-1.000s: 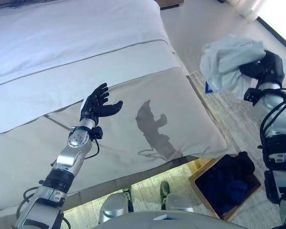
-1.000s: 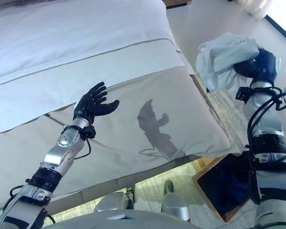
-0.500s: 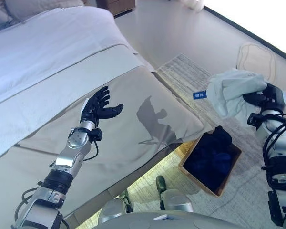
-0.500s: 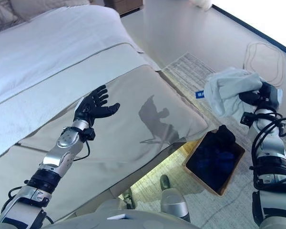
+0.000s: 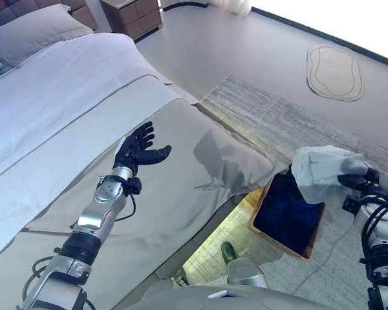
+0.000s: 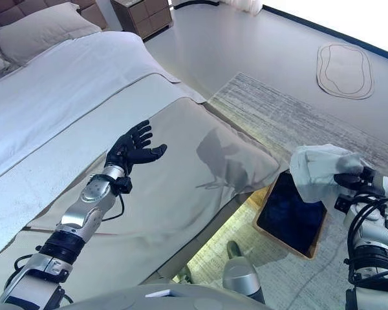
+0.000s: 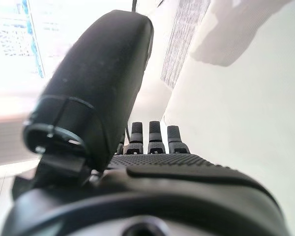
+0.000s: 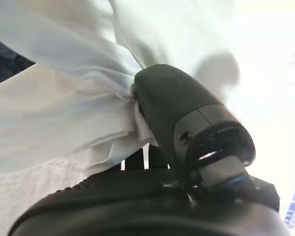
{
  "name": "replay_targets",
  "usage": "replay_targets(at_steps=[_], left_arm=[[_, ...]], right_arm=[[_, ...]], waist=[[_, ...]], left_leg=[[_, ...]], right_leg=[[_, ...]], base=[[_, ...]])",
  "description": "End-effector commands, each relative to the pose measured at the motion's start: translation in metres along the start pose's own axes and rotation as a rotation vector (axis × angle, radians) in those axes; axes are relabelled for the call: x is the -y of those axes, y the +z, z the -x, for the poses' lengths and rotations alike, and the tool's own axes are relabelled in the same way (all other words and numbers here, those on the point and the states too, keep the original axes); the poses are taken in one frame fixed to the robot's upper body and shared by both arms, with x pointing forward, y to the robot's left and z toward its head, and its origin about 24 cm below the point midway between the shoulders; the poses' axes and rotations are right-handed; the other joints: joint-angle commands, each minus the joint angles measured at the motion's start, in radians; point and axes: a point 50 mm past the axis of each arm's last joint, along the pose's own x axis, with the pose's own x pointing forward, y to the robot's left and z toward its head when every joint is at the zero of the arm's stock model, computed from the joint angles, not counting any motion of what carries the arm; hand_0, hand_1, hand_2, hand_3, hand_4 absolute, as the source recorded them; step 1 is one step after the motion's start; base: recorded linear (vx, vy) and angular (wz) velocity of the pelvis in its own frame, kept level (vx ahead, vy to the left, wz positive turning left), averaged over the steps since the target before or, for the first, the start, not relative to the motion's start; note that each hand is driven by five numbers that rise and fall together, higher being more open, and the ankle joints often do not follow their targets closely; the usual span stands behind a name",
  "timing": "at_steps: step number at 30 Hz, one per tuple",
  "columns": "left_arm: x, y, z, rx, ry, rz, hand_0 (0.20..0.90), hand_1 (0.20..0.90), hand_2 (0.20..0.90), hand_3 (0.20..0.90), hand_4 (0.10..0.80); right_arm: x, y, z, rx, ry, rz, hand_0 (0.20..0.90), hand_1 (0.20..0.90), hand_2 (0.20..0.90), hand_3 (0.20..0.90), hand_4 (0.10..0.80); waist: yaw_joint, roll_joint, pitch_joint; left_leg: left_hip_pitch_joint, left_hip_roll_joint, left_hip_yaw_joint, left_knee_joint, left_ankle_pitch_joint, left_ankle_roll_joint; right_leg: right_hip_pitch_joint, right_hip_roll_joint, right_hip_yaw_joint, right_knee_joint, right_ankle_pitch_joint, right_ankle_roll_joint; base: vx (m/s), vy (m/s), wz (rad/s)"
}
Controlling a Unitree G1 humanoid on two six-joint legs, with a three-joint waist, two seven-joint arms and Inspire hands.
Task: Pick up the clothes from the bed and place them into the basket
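White garment [image 6: 320,169] bunched in right hand [image 6: 353,183] fingers' pinch — above basket [image 6: 291,214]

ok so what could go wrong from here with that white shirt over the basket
1. The white garment hangs from the right robot hand over the basket's far corner, not its middle. If released now, part may drape over the basket rim or land on the rug.
2. The basket already holds dark clothes, so the bulky cloth may sit high and slide off.
3. Cloth is bunched around the thumb, so it could snag on opening.

The left robot hand is open over the bed.
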Motion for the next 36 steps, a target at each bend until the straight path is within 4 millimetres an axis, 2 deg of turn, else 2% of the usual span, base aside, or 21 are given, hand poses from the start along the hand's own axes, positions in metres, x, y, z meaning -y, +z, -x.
replay_targets(at_steps=[1,5,14,15,16,17,28,36], left_arm=[[0.001,0.017,-0.003,0.099,-0.021,-0.039,0.9,0.9,0.9,0.9,0.8],[0.005,0.016,-0.003,0.094,-0.045,-0.037,0.9,0.9,0.9,0.9,0.8],[0.017,0.017,-0.005,0.1,-0.08,-0.027,0.9,0.9,0.9,0.9,0.8],[0.018,0.017,-0.005,0.099,-0.082,-0.026,0.9,0.9,0.9,0.9,0.8],[0.019,0.016,-0.005,0.098,-0.084,-0.027,0.9,0.9,0.9,0.9,0.8],[0.019,0.016,-0.005,0.097,-0.086,-0.028,0.9,0.9,0.9,0.9,0.8],[0.017,0.013,-0.004,0.078,-0.086,-0.035,0.9,0.9,0.9,0.9,0.8],[0.012,0.005,0.0,0.057,-0.089,-0.037,0.9,0.9,0.9,0.9,0.8]], right_arm=[[0.019,0.043,-0.007,0.174,-0.094,0.017,0.3,0.3,0.3,0.2,0.1],[0.024,0.033,-0.008,0.153,-0.131,0.077,0.3,0.3,0.3,0.2,0.1],[0.031,0.032,-0.013,0.138,-0.161,0.216,0.3,0.3,0.3,0.2,0.1],[0.031,0.031,-0.013,0.132,-0.153,0.23,0.394,0.394,0.394,0.31,0.21],[0.032,0.029,-0.013,0.124,-0.154,0.242,0.775,0.775,0.775,0.755,0.655],[0.033,0.028,-0.014,0.121,-0.154,0.253,0.9,0.9,0.9,0.9,0.8],[0.036,0.021,-0.014,0.084,-0.172,0.338,0.9,0.9,0.9,0.9,0.8],[0.035,0.019,-0.013,0.077,-0.167,0.389,0.9,0.9,0.9,0.9,0.8]], waist=[[0.003,0.01,-0.114],[-0.005,0.032,-0.101],[-0.017,0.071,-0.08],[-0.018,0.074,-0.079],[-0.019,0.076,-0.078],[-0.019,0.077,-0.079],[-0.003,0.067,-0.093],[0.019,0.045,-0.112]], left_leg=[[0.004,0.003,-0.035,0.065,-0.148,0.011],[-0.007,0.005,-0.029,0.077,-0.15,0.008],[-0.013,0.001,-0.015,0.082,-0.155,0.004],[-0.014,0.002,-0.013,0.082,-0.154,0.003],[-0.013,0.002,-0.011,0.082,-0.154,0.004],[-0.012,0.002,-0.011,0.081,-0.154,0.004],[-0.002,0.0,-0.013,0.067,-0.149,0.005],[0.005,-0.005,-0.032,0.054,-0.142,0.007]], right_leg=[[-0.067,-0.003,-0.094,0.043,-0.008,0.004],[-0.08,-0.004,-0.086,0.045,-0.007,0.003],[-0.089,-0.012,-0.076,0.028,0.002,0.008],[-0.088,-0.013,-0.075,0.026,0.003,0.008],[-0.088,-0.013,-0.075,0.025,0.004,0.009],[-0.086,-0.013,-0.074,0.025,0.004,0.009],[-0.074,-0.011,-0.087,0.018,0.005,0.01],[-0.059,-0.004,-0.096,0.022,0.001,0.007]], base=[[-0.037,-0.048,-0.09],[-0.049,-0.027,-0.08],[-0.029,-0.008,-0.05],[-0.006,-0.004,-0.05],[0.003,-0.003,-0.07],[0.012,-0.006,-0.07],[0.002,-0.001,0.0],[0.006,0.002,0.02]])
